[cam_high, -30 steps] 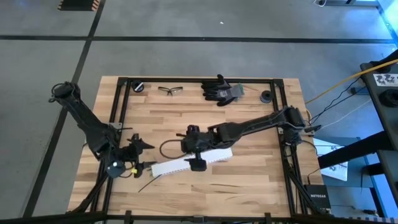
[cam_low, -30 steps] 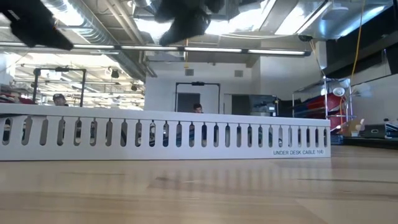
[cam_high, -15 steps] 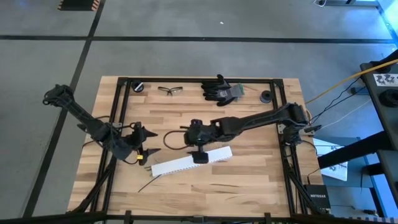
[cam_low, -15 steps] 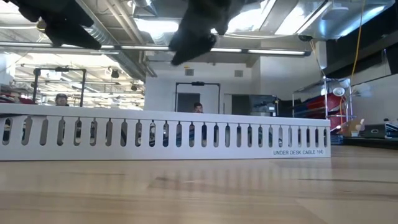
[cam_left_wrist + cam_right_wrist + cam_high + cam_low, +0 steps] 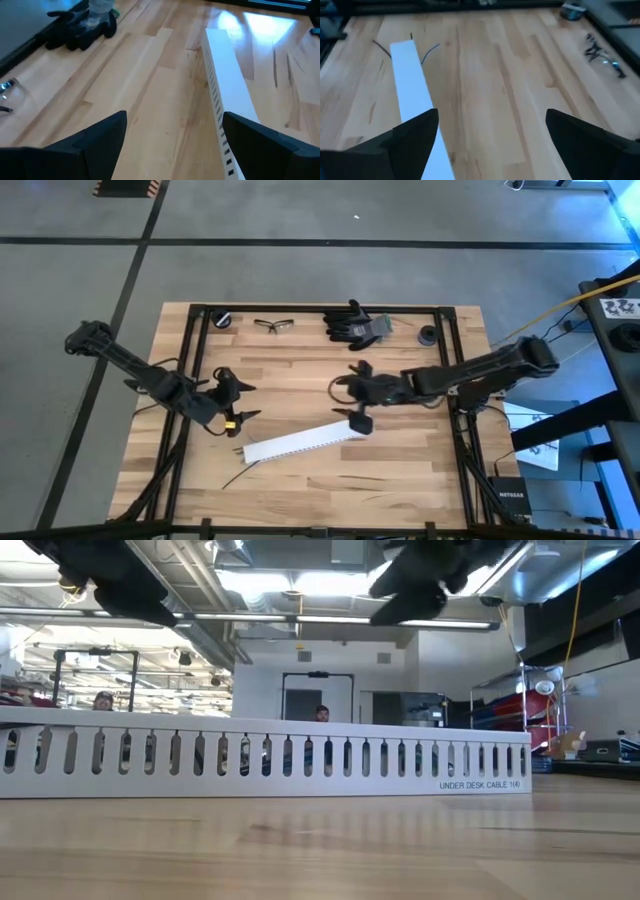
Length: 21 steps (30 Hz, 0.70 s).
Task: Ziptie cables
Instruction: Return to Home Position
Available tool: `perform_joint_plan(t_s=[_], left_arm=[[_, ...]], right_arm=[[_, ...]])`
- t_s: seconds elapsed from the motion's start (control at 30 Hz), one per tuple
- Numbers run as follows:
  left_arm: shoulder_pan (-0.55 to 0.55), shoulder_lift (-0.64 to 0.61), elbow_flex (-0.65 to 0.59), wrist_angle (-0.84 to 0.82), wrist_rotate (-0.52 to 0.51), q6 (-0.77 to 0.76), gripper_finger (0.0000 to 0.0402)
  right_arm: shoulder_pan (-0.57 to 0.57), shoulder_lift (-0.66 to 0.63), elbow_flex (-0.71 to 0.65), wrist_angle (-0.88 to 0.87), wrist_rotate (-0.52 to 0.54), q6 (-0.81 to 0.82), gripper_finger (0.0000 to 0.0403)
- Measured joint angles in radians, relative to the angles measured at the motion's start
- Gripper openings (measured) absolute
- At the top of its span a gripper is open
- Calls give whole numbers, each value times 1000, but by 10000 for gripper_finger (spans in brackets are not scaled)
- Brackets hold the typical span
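Observation:
The cables show as thin dark wires lying on the wood at the white slotted rail's left end: one [image 5: 236, 476] in the high view, two [image 5: 380, 47] [image 5: 430, 52] in the right wrist view. The rail [image 5: 300, 442] lies flat, slanted across the table's near middle. My left gripper [image 5: 250, 402] hovers open, left of the rail and above the table, and looks along the rail [image 5: 227, 100]. My right gripper [image 5: 350, 395] hovers open over the rail's right end [image 5: 415, 100]. Neither gripper touches anything.
Black gloves [image 5: 355, 325], safety glasses [image 5: 273, 325] and two small dark round things [image 5: 224, 319] [image 5: 427, 334] lie along the far edge. A black frame borders the table. Bare wood lies between the rail and the far objects. In the low view the rail [image 5: 265, 755] spans the table.
My right gripper has drawn back from over the rail's middle toward the table's right, ending over the rail's right end. My left gripper has moved from beside the rail's left end toward the far edge. The rail and the wires have stayed in place.

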Motion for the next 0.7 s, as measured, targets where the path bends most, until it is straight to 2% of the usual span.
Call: perform_joint_plan(t_s=[0.23,0.4,0.7], left_arm=[[59,-58,-4,-5,29,96,314],[142,-151,-49,-10,52,164,314],[309,-292,-160,14,187,227,314]], right_arm=[[44,-138,-176,86,107,53,356],[57,-238,-296,153,165,71,356],[54,-442,-510,309,143,74,356]])
